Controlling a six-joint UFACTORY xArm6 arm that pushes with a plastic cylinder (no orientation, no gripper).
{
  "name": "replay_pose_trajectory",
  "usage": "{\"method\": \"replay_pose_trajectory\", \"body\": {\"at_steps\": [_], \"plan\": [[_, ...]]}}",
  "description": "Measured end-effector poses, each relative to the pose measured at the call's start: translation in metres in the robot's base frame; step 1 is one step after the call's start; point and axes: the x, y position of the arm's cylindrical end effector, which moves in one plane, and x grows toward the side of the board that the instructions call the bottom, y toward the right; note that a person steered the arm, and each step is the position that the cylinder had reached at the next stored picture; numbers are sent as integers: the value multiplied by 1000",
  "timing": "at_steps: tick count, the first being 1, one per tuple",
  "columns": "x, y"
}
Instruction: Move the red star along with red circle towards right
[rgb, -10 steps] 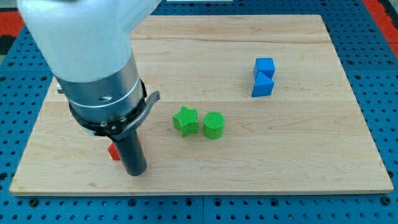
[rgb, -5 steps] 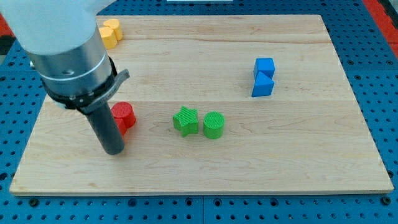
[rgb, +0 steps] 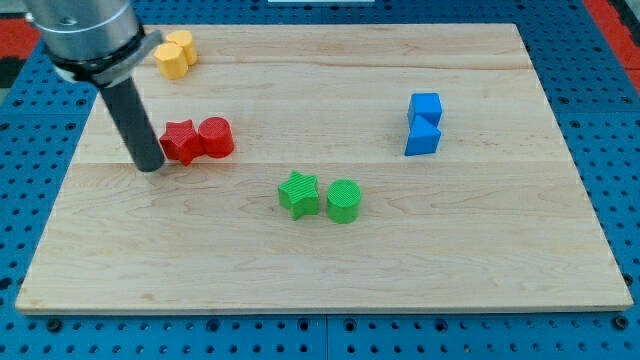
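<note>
The red star (rgb: 180, 141) lies at the view's left on the wooden board (rgb: 330, 270), touching the red circle (rgb: 216, 137) on its right side. My tip (rgb: 149, 165) rests on the board just left of the red star, right against it or nearly so. The dark rod rises up and to the left from there.
Two yellow blocks (rgb: 174, 53) sit together at the view's top left. A green star (rgb: 298, 194) and a green circle (rgb: 343, 200) sit side by side at centre. Two blue blocks (rgb: 424, 123) stand stacked close together at the right.
The arm has moved up and to the view's left, uncovering the red star and red circle. My tip now stands left of the red star instead of below the red blocks.
</note>
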Motion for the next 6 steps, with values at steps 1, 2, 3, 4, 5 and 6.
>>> {"method": "replay_pose_trajectory", "body": {"at_steps": [1,2,3,4,5,6], "plan": [[-7,-38],[-11,-26],[-11,12],[-13,41],[-22,45],[-33,45]]}}
